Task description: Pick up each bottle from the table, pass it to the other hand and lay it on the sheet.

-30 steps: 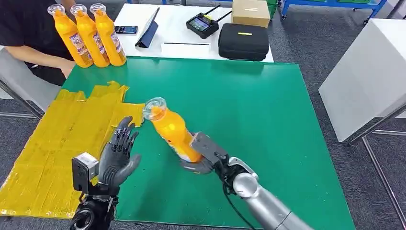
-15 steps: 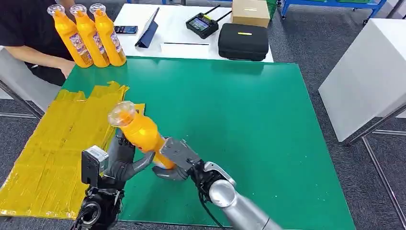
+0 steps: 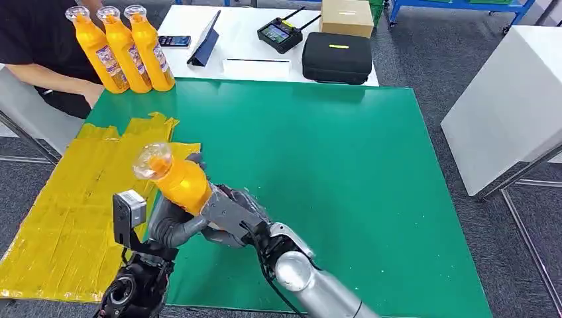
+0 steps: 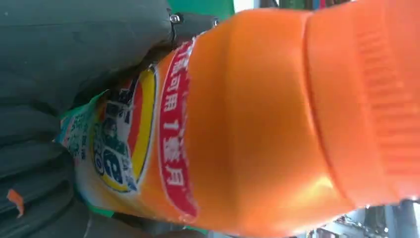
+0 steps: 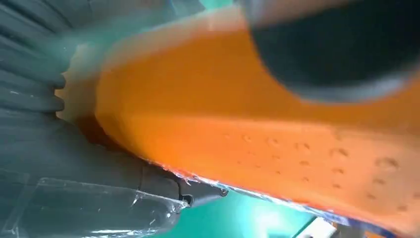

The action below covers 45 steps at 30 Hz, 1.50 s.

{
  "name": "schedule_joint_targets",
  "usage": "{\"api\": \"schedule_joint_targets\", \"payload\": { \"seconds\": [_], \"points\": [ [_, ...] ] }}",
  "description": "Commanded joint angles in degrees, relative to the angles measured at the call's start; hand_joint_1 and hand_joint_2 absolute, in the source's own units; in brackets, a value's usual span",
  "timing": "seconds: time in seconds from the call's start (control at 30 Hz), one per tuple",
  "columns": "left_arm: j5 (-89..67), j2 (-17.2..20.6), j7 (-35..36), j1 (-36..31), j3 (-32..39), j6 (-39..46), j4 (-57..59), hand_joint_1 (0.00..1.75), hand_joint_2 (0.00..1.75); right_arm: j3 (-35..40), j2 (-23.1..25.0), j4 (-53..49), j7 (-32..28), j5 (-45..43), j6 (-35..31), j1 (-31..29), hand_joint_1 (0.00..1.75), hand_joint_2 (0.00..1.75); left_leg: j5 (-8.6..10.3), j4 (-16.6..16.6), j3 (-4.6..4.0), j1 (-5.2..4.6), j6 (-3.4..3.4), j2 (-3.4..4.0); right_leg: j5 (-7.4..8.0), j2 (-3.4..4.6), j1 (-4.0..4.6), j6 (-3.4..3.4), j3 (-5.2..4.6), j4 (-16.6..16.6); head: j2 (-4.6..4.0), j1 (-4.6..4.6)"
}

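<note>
Orange bottle [image 3: 173, 180]: carried leftward since a second ago, now between both hands; right hand [image 3: 228, 215] fingers clamped low; left hand [image 3: 169, 222] fingers still open beside it; handover under way; yellow sheet [image 3: 79, 192] adjacent.

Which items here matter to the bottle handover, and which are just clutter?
Job:
orange plastic bottle, gripped by right hand only
three upright orange bottles
yellow sheet
green table

Clutter:
black zip case
cardboard box
black handheld controller

Orange bottle [image 3: 173, 180] tilted between left hand [image 3: 173, 222] and right hand [image 3: 228, 215].
</note>
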Motion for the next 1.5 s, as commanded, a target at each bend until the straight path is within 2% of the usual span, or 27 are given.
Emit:
{"api": "schedule_joint_targets", "payload": {
  "seconds": [0.03, 0.43, 0.57, 0.6, 0.63, 0.67, 0.73, 0.8, 0.87, 0.93, 1.07, 1.13, 1.2, 1.23, 1.3, 1.33, 1.37, 1.47, 1.5],
  "points": [
    [0.5, -1.8, 1.3, 0.9, -1.5, -1.2, -0.3, 1.75, 1.75, 1.5, 1.3, 0.3, 0.8, 1.7, 1.0, -2.3, 1.75, 1.75, -0.15, 0.1, 0.2, -0.06, 0.11, 0.03, -0.12, 0.07, -0.02, -0.3, 0.15, 0.1, 0.0, 0.0],
    [0.5, -2.4, 1.3, 1.7, 0.2, -1.2, -0.8, 1.75, 1.75, 1.0, 1.0, 2.4, 0.4, 1.9, 1.4, -2.7, 1.75, 1.75, -0.08, 0.0, 0.13, -0.04, 0.08, 0.03, -0.05, 0.06, 0.0, -0.24, 0.09, 0.0, 0.0, 0.0],
    [-1.8, -3.1, 1.0, 2.8, 3.4, -0.5, -1.6, 1.75, 1.75, 0.0, 1.4, 3.9, -0.5, 2.3, 0.4, -2.8, 1.75, 1.75, -0.06, 0.0, 0.1, -0.04, 0.07, 0.05, -0.03, 0.07, -0.02, -0.18, 0.07, 0.0, 0.0, 0.0],
    [-5.5, -3.0, 0.8, 2.9, 4.8, 1.9, -1.8, 1.75, 1.75, -0.8, 1.3, 3.3, -0.6, 2.7, -0.2, -2.3, 1.66, 1.75, -0.12, 0.0, 0.21, -0.05, 0.1, 0.06, -0.08, 0.1, -0.02, -0.28, 0.15, 0.0, 0.0, 0.0],
    [-8.7, -2.9, 0.6, 2.9, 5.6, 4.1, -1.9, 1.75, 1.75, -1.6, 1.2, 2.6, -0.7, 2.7, -0.9, -1.8, 0.07, 1.75, -0.07, 0.0, 0.11, -0.04, 0.06, 0.04, -0.04, 0.07, -0.01, -0.19, 0.07, 0.0, 0.0, 0.0],
    [-16.7, -2.6, 0.4, 2.8, 7.6, 9.6, -1.9, 1.75, 1.75, -2.9, 0.6, 1.1, -0.4, 3.1, -1.9, -0.9, 0.0, 0.0, -0.13, 0.0, 0.24, -0.05, 0.09, 0.03, -0.1, 0.08, -0.01, -0.31, 0.19, 0.0, 0.0, 0.0],
    [-18.8, -2.7, 0.5, 2.8, 10.4, 9.1, -1.9, 1.75, 1.75, -4.2, -0.4, -0.9, 0.0, 3.3, -1.2, 0.0, 0.0, 0.0, -0.13, 0.0, 0.26, -0.03, 0.08, -0.03, -0.12, 0.02, 0.02, -0.37, 0.23, 0.1, 0.0, 0.0],
    [-30.3, -2.1, 3.0, 2.3, 12.6, 14.9, -0.6, 1.75, 1.75, -6.1, -0.7, -2.2, 0.1, 3.2, -1.4, 0.8, 0.0, 0.0, -0.01, 0.0, 0.04, -0.01, 0.04, -0.04, -0.02, -0.02, 0.01, -0.16, 0.02, 0.0, 0.0, 0.0],
    [-39.8, -0.6, 5.7, 1.5, 16.7, 19.3, 2.2, 1.75, 1.75, -8.2, -1.8, -4.3, -0.5, 2.7, -1.2, 1.8, 0.0, 0.0, -0.11, 0.0, 0.29, -0.03, 0.08, -0.05, -0.11, 0.0, 0.01, -0.38, 0.21, 0.1, 0.0, 0.02],
    [-43.8, -0.3, 4.5, 0.8, 21.1, 19.1, 5.1, 1.75, 1.75, -9.9, -2.6, -6.3, -0.8, 2.3, 0.1, 2.8, 0.0, 0.0, 0.02, -0.1, 0.11, -0.01, 0.03, -0.07, -0.01, -0.06, 0.01, -0.16, 0.06, 0.0, 0.0, 0.0],
    [-44.1, -0.9, 4.3, 1.1, 21.0, 19.1, 4.8, 1.75, 1.75, -9.9, -2.3, -6.1, -0.8, 2.4, 0.1, 2.7, 0.0, 0.0, -0.05, -0.1, 0.23, -0.03, 0.07, -0.04, -0.06, -0.02, 0.0, -0.27, 0.15, 0.0, 0.0, 0.02],
    [-53.1, 0.5, 7.9, 0.7, 21.7, 23.1, 7.0, 1.75, 1.75, -10.7, -2.9, -7.2, -0.9, 2.1, -0.1, 3.2, 0.0, 0.0, -0.07, 0.0, 0.23, -0.03, 0.08, -0.08, -0.1, -0.06, 0.0, -0.29, 0.18, 0.0, 0.0, -0.02],
    [-60.9, 3.2, 9.9, -0.2, 22.2, 25.2, 11.7, 1.75, 1.75, -11.8, -3.9, -8.6, -1.4, 1.3, -0.4, 3.7, 0.0, 0.0, -0.07, -0.1, 0.31, -0.04, 0.08, -0.13, -0.11, -0.1, -0.01, -0.31, 0.27, 0.0, 0.0, 0.0],
    [-65.2, 5.1, 8.9, -1.5, 22.6, 28.0, 17.0, 1.75, 1.75, -12.7, -4.9, -9.3, -2.0, -0.1, 0.0, 3.9, 0.0, 0.0, -0.06, -0.1, 0.31, -0.05, 0.07, -0.09, -0.09, -0.06, -0.02, -0.3, 0.26, 0.0, 0.0, 0.02],
    [-77.0, 7.7, 11.7, -4.2, 21.5, 34.8, 26.5, 1.75, 1.75, -12.9, -6.3, -9.8, -2.7, -1.9, 0.1, 3.5, 0.0, 0.0, 0.02, -0.1, 0.21, -0.06, 0.03, -0.09, -0.03, -0.07, -0.04, -0.19, 0.14, -0.1, 0.0, 0.02],
    [-77.2, 7.7, 11.7, -4.7, 21.4, 35.1, 27.6, 1.75, 1.75, -12.9, -6.4, -9.8, -2.8, -2.0, 0.2, 3.5, 0.0, 0.0, 0.02, -0.2, 0.35, -0.07, 0.04, -0.15, -0.06, -0.11, -0.04, -0.31, 0.27, -0.1, 0.0, 0.0],
    [-85.6, 8.8, 14.9, -7.2, 19.7, 38.0, 33.9, 1.75, 1.75, -12.4, -6.8, -10.0, -2.9, -2.7, 0.3, 3.3, 0.0, 0.0, 0.05, -0.2, 0.28, -0.07, 0.03, -0.17, -0.04, -0.14, -0.04, -0.27, 0.19, -0.1, 0.0, 0.02],
    [-86.0, 8.5, 15.0, -8.4, 19.5, 38.9, 36.3, 1.75, 1.75, -12.1, -6.7, -10.1, -2.9, -2.8, 0.4, 3.2, 0.0, 0.0, 0.03, -0.1, 0.24, -0.05, 0.05, -0.17, -0.05, -0.15, -0.02, -0.26, 0.13, 0.0, 0.0, 0.0],
    [-94.8, 9.4, 19.7, -10.2, 16.8, 39.3, 40.3, 1.75, 1.75, -11.5, -6.8, -9.8, -3.0, -3.5, 0.5, 2.9, 0.0, 0.0, 0.04, -0.1, 0.15, -0.02, 0.03, -0.1, -0.03, -0.09, -0.01, -0.21, 0.03, 0.0, 0.0, 0.02]
  ]
}}
